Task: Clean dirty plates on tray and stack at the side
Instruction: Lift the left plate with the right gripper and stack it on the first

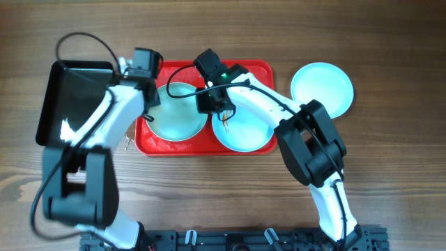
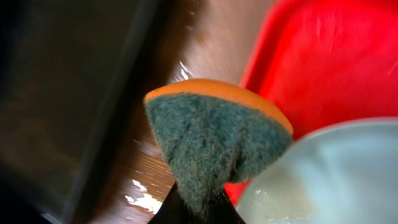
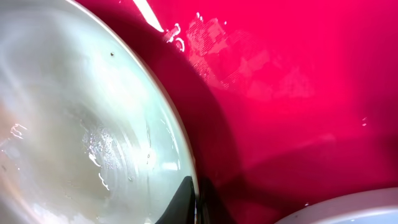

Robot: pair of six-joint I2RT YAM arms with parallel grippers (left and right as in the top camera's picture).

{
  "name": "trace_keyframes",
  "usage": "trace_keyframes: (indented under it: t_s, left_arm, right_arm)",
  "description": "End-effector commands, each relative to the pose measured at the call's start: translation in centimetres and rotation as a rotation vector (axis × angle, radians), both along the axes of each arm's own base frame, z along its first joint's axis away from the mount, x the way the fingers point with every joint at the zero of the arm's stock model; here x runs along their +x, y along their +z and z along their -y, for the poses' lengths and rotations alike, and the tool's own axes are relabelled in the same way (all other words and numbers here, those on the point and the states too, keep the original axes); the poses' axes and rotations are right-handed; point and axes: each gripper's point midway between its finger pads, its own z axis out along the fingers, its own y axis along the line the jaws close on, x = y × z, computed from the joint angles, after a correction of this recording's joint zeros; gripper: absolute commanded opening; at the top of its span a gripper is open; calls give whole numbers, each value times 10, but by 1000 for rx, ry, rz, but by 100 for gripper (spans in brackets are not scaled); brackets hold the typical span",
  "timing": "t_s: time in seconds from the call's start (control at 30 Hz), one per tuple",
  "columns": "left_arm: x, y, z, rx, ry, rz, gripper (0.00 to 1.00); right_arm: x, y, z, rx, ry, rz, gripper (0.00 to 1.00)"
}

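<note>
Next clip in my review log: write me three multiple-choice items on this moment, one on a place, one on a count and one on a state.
1. Where is the plate that is off the red tray?
A. stacked on another plate
B. on the table, right of the tray
C. leaning on the tray's rim

2. How many others lie on the tray?
A. one
B. two
C. three

3. What does the left gripper hold?
A. nothing
B. a cup
C. a sponge

Answers:
1 B: the overhead view shows it alone on bare wood, right of the tray.
2 B: two plates sit side by side on the tray.
3 C: the left wrist view shows an orange-backed green pad pinched between its fingers.
</note>
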Motion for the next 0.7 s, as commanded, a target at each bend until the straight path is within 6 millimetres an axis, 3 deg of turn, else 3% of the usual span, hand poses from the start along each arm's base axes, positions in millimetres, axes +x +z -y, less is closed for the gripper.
trace_keyframes:
  t_s: [0.0, 0.07, 0.13, 0.23, 0.33, 0.4, 0.6, 0.67]
  left_arm:
    - [5, 61, 0, -29, 17, 155, 4]
    - [-7, 53, 27, -187, -54, 95, 4]
    - [-16, 39, 40, -258, -80, 25, 4]
    - [-21, 30, 40, -262, -75, -15, 4]
    - [-21, 30, 39, -263, -73, -15, 4]
    - [-21, 30, 39, -263, -73, -15, 4]
    - [-21, 29, 45, -294, -85, -19, 4]
    - [-21, 29, 45, -294, -85, -20, 4]
  right_arm:
    - [16, 9, 22, -93, -11, 94, 4]
    - [33, 55, 29, -128, 25, 241, 4]
    - [49, 99, 51, -218, -19, 383, 4]
    - [63, 173, 87, -399, 5, 617, 4]
    - [57, 244, 115, -593, -20, 810, 4]
    - [49, 270, 121, -686, -16, 881, 4]
    - [20, 345, 98, -1131, 76, 1097, 4]
    - [16, 361, 93, -1179, 67, 1124, 4]
